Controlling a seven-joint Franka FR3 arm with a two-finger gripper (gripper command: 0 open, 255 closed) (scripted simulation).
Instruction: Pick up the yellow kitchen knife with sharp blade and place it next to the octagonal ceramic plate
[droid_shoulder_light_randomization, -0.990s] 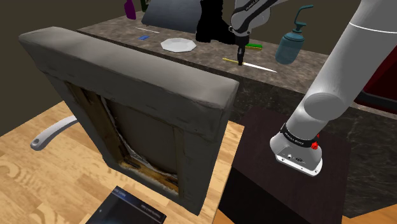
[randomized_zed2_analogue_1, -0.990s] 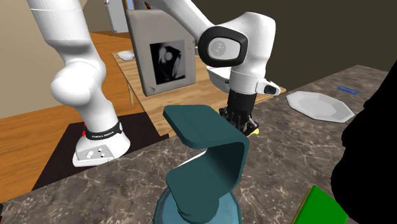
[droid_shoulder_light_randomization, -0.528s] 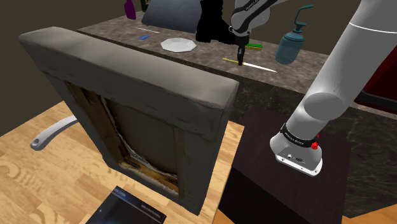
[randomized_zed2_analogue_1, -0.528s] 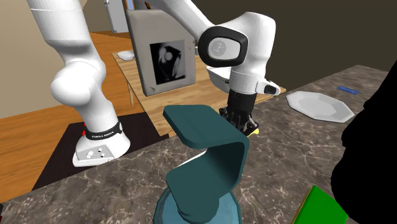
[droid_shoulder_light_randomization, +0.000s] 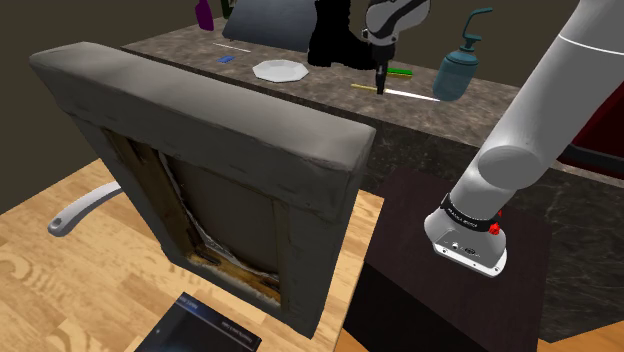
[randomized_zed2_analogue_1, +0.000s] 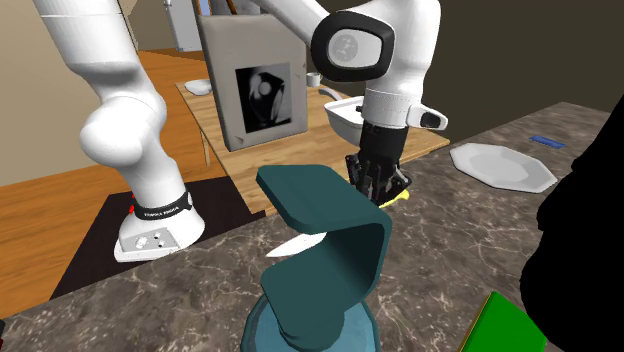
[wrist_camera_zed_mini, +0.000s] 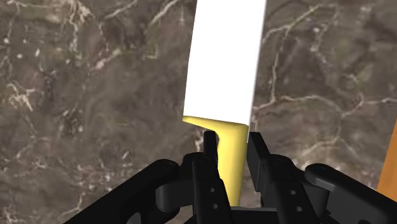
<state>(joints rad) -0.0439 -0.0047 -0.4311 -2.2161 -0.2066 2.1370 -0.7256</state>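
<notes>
**Yellow-handled knife clasped in black fingers over a dark marbled table**

Shoulder view: the black gripper (droid_shoulder_light_randomization: 380, 86) points down over the far table (droid_shoulder_light_randomization: 300, 92). It grips the knife (droid_shoulder_light_randomization: 408, 94), which lies level, with its yellow handle end toward the white octagonal plate (droid_shoulder_light_randomization: 279, 70), well apart.

Second exterior view: a teal pump bottle (randomized_zed2_analogue_1: 330, 250) hides much of the knife. A yellow end shows beneath the gripper, and the white blade tip pokes out.

Wrist view: both fingers (wrist_camera_zed_mini: 208, 147) pinch the slim yellow handle just behind a broad, plain white blade.
</notes>
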